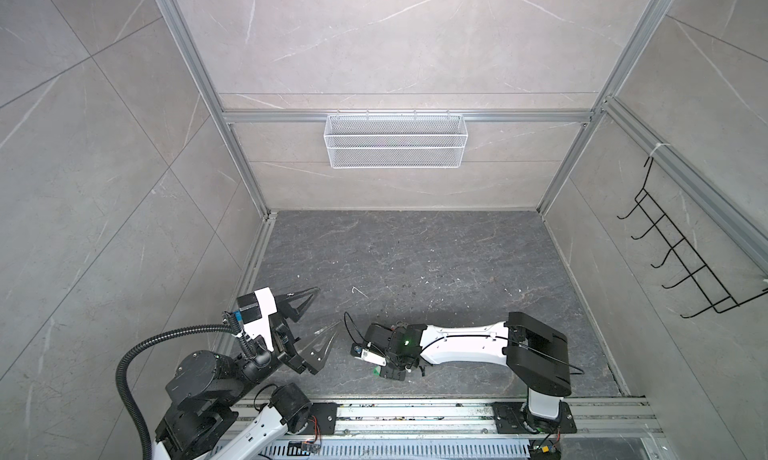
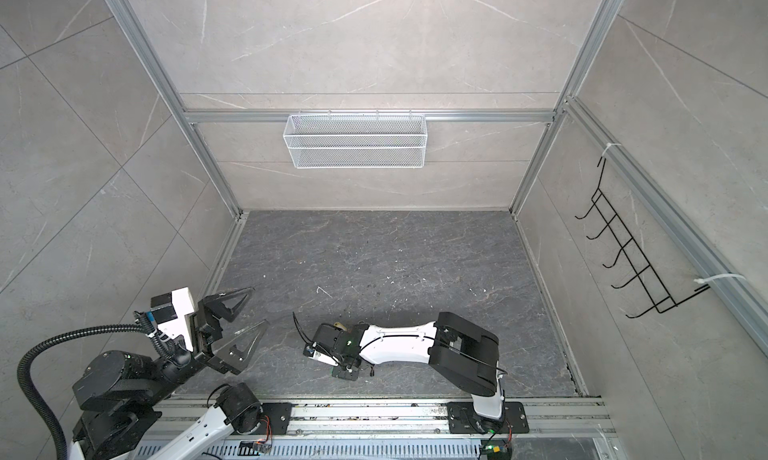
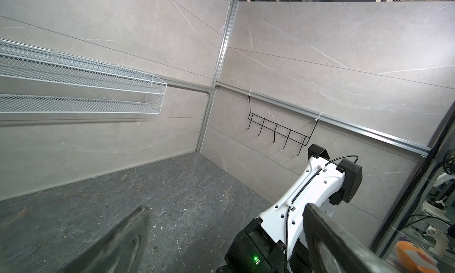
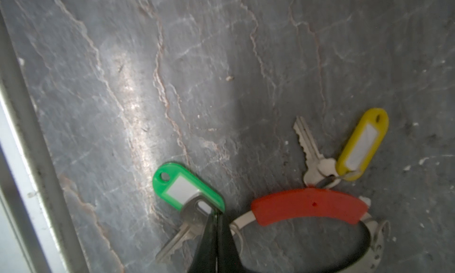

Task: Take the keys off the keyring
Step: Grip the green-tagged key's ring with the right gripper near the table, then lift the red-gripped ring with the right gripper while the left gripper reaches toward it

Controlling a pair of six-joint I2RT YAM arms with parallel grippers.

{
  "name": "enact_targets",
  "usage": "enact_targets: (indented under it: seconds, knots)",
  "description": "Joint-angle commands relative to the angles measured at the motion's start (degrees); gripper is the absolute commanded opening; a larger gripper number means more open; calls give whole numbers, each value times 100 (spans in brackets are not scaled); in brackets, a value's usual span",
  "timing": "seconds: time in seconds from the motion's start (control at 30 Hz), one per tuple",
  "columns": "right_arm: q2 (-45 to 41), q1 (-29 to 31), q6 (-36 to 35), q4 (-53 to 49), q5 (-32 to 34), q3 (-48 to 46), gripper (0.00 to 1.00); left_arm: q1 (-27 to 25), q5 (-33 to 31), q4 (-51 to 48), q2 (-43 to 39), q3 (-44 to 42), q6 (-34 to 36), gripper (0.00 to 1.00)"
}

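The right wrist view shows the keyring (image 4: pixel 310 206), a thin hoop with a red curved sleeve, lying flat on the dark slate floor. A silver key (image 4: pixel 310 152) with a yellow tag (image 4: pixel 362 146) hangs off its far side. A second key (image 4: pixel 182 232) with a green tag (image 4: pixel 187 188) lies at the sleeve's other end. My right gripper (image 4: pixel 216 216) is shut, its tips pressed against the near end of the green tag; I cannot tell if anything thin is pinched. In the top left view only a sliver of green (image 1: pixel 376 370) (image 2: pixel 336 372) shows under that wrist. My left gripper (image 1: pixel 329 306) (image 2: pixel 260 304) (image 3: pixel 226 209) hovers open and empty.
A white wire basket (image 1: pixel 395 140) hangs on the back wall. A black hook rack (image 1: pixel 681 246) hangs on the right wall. An aluminium rail (image 1: pixel 415 412) runs along the front edge. The right forearm (image 3: pixel 302 197) lies close past the left gripper's fingers.
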Motion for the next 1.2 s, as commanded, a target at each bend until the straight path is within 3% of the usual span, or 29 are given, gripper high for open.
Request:
enact_targets:
  seconds: [0.0,0.2,0.4,0.53,0.7,0.87,1.0,1.17]
  knots:
    - [-416,-1,168,137,99,-178,0,20,115,161,108,16,44,99]
    - [-1302,-167,648,428,-168,-559,0,20,151,246,222,-37,23,99]
    - [-2231,-360,1239,756,-533,-895,0,12,254,240,521,-31,-47,87]
    - [-2747,-507,1578,885,-656,-951,0,21,331,174,852,-44,-152,85]
    - [-3239,-575,1896,913,-470,-788,0,16,117,47,1245,-157,-287,66]
    - [-3539,-585,2181,772,-52,-464,0,15,-11,143,1401,-423,-395,62]
    - [-3657,-594,2406,621,272,-158,0,16,-10,99,1611,-470,-397,48]
    - [-3753,-645,2532,549,345,127,0,10,215,3,1941,-400,-383,40]
